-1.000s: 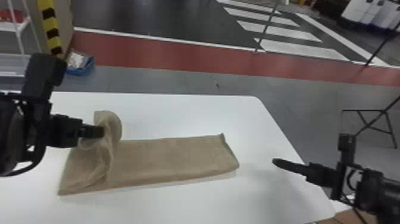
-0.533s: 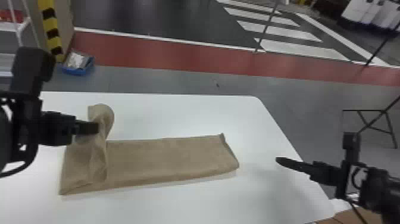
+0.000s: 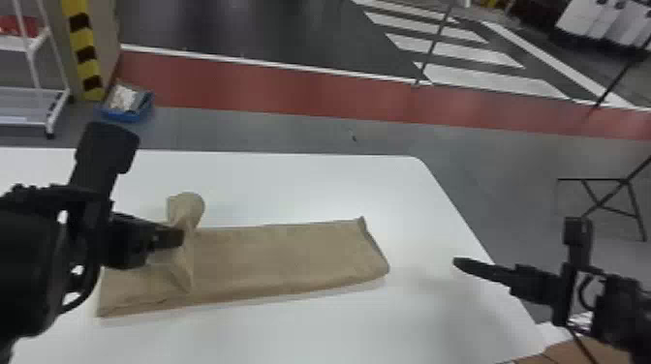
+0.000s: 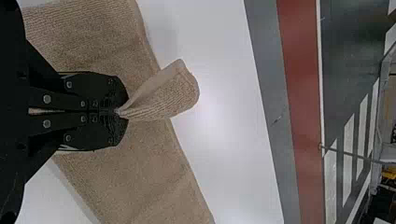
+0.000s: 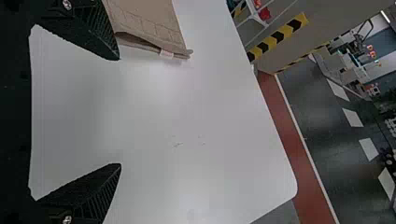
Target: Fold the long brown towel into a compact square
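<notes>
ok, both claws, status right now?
Left claw: closed, pinching a raised fold of the towel.
Right claw: open, empty, over the table.

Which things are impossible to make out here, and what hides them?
- Gripped bit of brown towel, left wrist view: covered by left hand.
- Towel's far left corner, head view: behind left arm.
- Tag's print, right wrist view: too small.
- Table's left end, head view: cut off by picture edge.
</notes>
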Controlling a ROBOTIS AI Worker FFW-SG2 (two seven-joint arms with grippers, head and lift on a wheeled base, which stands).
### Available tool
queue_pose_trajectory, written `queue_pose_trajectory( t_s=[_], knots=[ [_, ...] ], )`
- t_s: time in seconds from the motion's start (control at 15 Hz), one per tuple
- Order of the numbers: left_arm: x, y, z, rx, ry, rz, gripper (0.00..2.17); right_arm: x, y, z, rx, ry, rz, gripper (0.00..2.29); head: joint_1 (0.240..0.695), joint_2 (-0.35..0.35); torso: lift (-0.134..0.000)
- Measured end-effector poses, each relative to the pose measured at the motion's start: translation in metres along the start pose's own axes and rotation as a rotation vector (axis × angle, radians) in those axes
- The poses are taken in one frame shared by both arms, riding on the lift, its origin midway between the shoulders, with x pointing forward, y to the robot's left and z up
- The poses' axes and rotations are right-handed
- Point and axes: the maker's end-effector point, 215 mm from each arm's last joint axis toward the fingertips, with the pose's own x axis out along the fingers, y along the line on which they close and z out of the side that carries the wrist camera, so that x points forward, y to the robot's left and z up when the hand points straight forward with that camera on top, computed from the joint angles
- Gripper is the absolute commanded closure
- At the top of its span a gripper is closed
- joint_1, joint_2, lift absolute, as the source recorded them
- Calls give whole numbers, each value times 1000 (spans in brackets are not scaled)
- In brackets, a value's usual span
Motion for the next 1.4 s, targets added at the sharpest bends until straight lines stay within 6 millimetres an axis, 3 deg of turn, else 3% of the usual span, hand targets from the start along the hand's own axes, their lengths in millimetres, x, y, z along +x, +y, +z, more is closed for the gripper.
queue_pose_trajectory(
  t_s=[0.07, 0.47, 0.67, 0.8, 1.0, 1.13, 1.4],
  knots=[
    [1, -9, -2, 9, 1, -20, -2, -2, -2, 1, -4, -2, -4, 63, 695, -350, -124],
    [7, -48, -13, 59, 20, -90, 33, -4, -2, 7, 2, -14, 6, 63, 695, -350, -124],
    [5, -54, -16, 61, 19, -98, 33, -6, 4, 9, 18, -22, 25, 63, 695, -350, -124],
    [-1, -48, -15, 37, 0, -98, 29, -8, 23, 10, 51, -19, 68, 66, 695, -350, -124],
    [-25, -27, -15, -57, -61, -118, 33, -2, 91, 12, 79, 19, 181, 70, 695, -350, -124],
    [-40, -3, -22, -137, -90, -116, 33, 20, 142, 15, 56, 33, 255, 66, 695, -350, -124],
    [-71, 61, -45, -320, -171, -117, 36, 103, 255, 0, 26, 95, 368, 83, 695, -103, -124]
  ],
)
